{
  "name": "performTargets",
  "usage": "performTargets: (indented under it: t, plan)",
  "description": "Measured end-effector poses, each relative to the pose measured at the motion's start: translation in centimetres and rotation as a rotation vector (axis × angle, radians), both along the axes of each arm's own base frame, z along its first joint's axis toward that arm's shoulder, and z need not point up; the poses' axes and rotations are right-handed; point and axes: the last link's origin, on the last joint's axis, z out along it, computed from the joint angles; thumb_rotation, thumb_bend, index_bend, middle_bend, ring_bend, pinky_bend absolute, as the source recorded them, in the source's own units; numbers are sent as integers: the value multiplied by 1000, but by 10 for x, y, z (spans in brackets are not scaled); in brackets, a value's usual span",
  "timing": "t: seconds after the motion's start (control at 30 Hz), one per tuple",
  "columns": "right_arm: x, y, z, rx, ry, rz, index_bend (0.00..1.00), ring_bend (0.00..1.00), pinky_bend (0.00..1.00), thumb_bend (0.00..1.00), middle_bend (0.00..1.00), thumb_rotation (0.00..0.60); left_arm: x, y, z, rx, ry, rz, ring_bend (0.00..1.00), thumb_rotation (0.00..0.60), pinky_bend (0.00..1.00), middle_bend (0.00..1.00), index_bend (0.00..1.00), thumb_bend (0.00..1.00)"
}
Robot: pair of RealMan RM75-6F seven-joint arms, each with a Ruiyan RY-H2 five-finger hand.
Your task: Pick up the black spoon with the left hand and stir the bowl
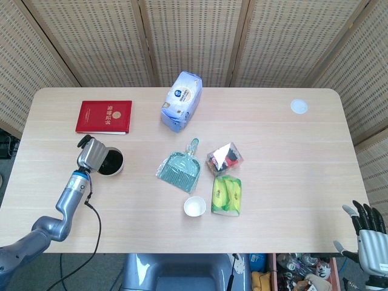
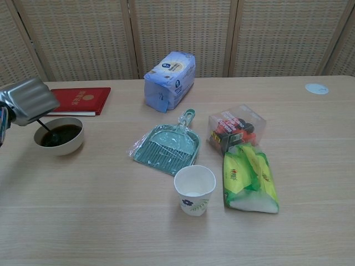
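A white bowl (image 2: 60, 145) of dark liquid (image 1: 114, 162) sits at the table's left side. My left hand (image 1: 90, 153) (image 2: 28, 101) hovers over the bowl's left edge and holds the thin black spoon (image 2: 45, 126), whose lower end dips into the liquid. The spoon is hidden under the hand in the head view. My right hand (image 1: 371, 233) hangs off the table's front right corner, fingers spread, holding nothing.
A red booklet (image 1: 104, 116) lies behind the bowl. A blue tissue pack (image 1: 181, 100), green dustpan (image 1: 179, 170), clear snack box (image 1: 225, 157), yellow-green packet (image 1: 227, 194) and paper cup (image 1: 194, 207) fill the middle. A white disc (image 1: 298, 107) lies far right.
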Motion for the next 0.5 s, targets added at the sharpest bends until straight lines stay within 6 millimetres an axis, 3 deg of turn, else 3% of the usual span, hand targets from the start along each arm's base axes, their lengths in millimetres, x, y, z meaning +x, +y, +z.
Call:
performTargets:
  t: [0.2,0.5]
  plan:
    - [-1,0,-1,3,-4,-1,218,19,64,236,168,600,-1,-6,-1,-25,-16,-1,628,600,653,703,697,380]
    - [-2,1,0,-1,-3,-8,218,19,64,236,168,600,22,-7,-13,-55,-36,-57,628,600,653,703,697,381]
